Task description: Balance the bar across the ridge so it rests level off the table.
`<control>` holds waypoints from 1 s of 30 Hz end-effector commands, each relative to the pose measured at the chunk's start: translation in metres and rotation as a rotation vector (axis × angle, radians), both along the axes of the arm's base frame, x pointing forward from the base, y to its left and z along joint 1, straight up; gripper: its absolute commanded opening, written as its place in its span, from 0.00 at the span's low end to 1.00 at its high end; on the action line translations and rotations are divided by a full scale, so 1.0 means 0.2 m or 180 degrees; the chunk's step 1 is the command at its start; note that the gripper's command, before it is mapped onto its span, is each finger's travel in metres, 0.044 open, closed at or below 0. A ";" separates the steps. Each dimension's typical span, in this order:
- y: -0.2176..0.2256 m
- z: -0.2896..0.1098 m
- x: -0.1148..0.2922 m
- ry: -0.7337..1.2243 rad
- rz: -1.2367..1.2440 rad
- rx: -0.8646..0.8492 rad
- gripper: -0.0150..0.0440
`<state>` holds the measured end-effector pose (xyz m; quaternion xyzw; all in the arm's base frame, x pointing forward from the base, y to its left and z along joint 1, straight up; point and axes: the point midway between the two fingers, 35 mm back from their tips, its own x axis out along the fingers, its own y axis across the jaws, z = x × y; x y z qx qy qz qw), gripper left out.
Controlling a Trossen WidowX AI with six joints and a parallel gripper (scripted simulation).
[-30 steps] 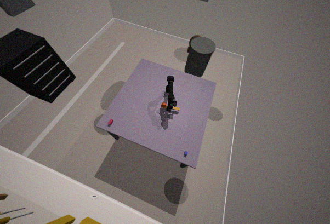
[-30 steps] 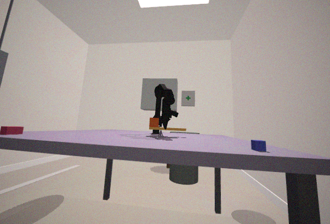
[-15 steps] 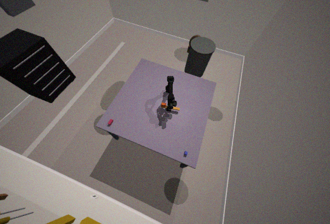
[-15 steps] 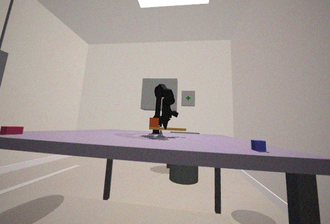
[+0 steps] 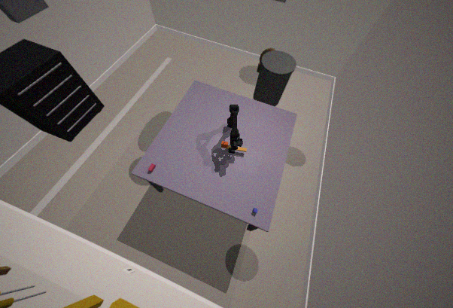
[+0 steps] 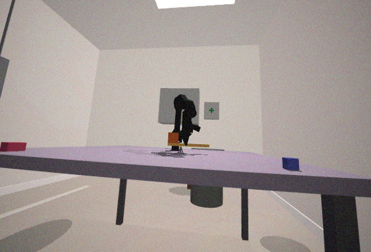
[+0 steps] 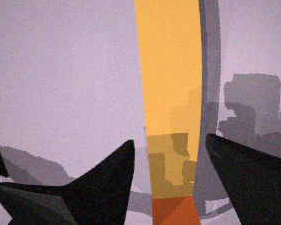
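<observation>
The yellow-orange bar carries an orange-red block on one end. In the exterior view the bar looks close to level and raised off the table, its shadow apart from it. The small grey ridge stands beneath it, toward the block end; the contact is too small to make out. My gripper is open, its fingertips on either side of the bar, with a gap on both sides in the wrist view.
A red block and a blue block lie near separate corners of the purple table. A dark bin stands on the floor beyond the table.
</observation>
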<state>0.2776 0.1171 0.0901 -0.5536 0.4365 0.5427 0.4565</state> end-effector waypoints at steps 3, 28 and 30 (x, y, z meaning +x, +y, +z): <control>0.00 0.00 0.00 0.0003 0.0000 -0.0002 0.92; -0.01 0.50 -0.01 0.0000 0.0000 0.0000 1.00; -0.01 0.50 -0.01 0.0000 0.0000 0.0000 1.00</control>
